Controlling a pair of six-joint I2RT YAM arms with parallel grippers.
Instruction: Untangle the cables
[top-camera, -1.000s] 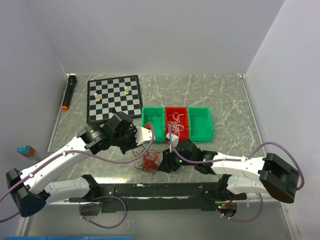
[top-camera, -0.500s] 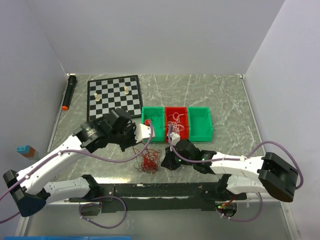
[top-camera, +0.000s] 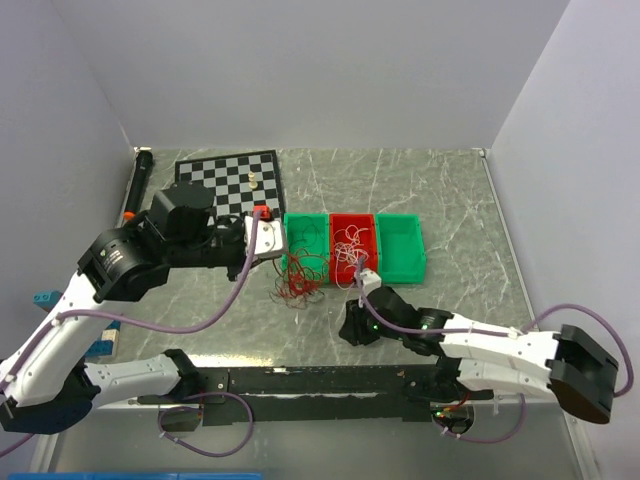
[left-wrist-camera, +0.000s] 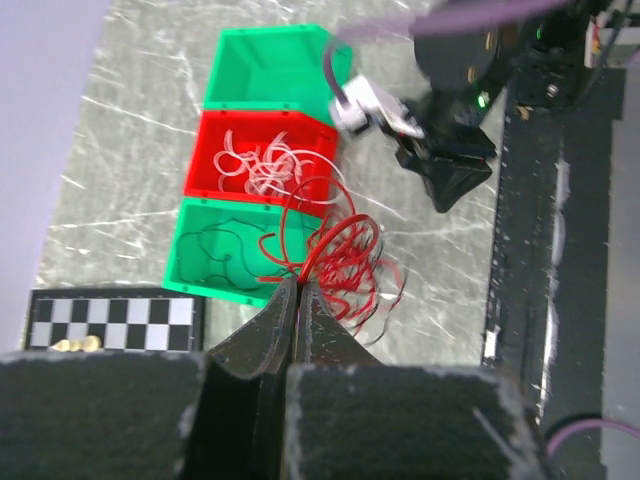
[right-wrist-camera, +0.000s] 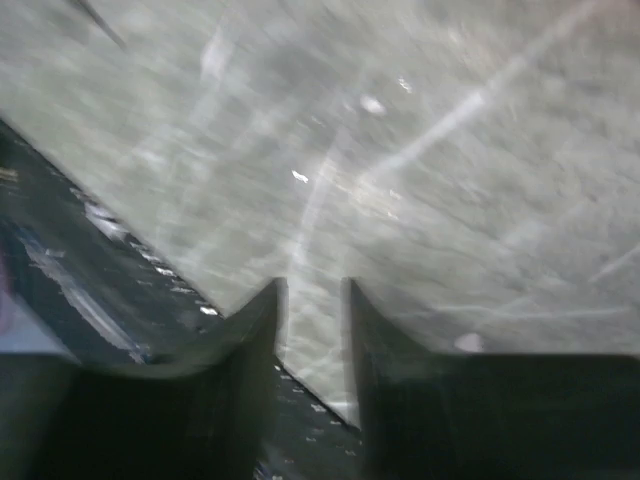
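Note:
The cables (top-camera: 298, 282) are a loose tangle of thin wires, mostly red with some dark strands. They hang over the table just in front of the left green bin (top-camera: 290, 227). My left gripper (top-camera: 281, 262) is shut on a red strand at the top of the tangle. In the left wrist view its jaws (left-wrist-camera: 297, 287) meet on that strand, and the cables (left-wrist-camera: 342, 258) loop out past the tips. My right gripper (top-camera: 352, 327) is low over the table to the right of the tangle and apart from it. It is open (right-wrist-camera: 312, 292) with only bare table between its fingers.
Three bins stand in a row. The left green bin holds dark wires, the red bin (top-camera: 372, 222) holds pale wires, and the right green bin (top-camera: 419, 245) follows. A chessboard (top-camera: 228, 195) with pieces and a black marker (top-camera: 138, 185) lie at back left. A black rail (top-camera: 320, 383) runs along the front.
My left arm has risen and pulled back left, carrying the tangle up toward the bins. My right gripper has come away from the tangle, moved slightly right, and opened.

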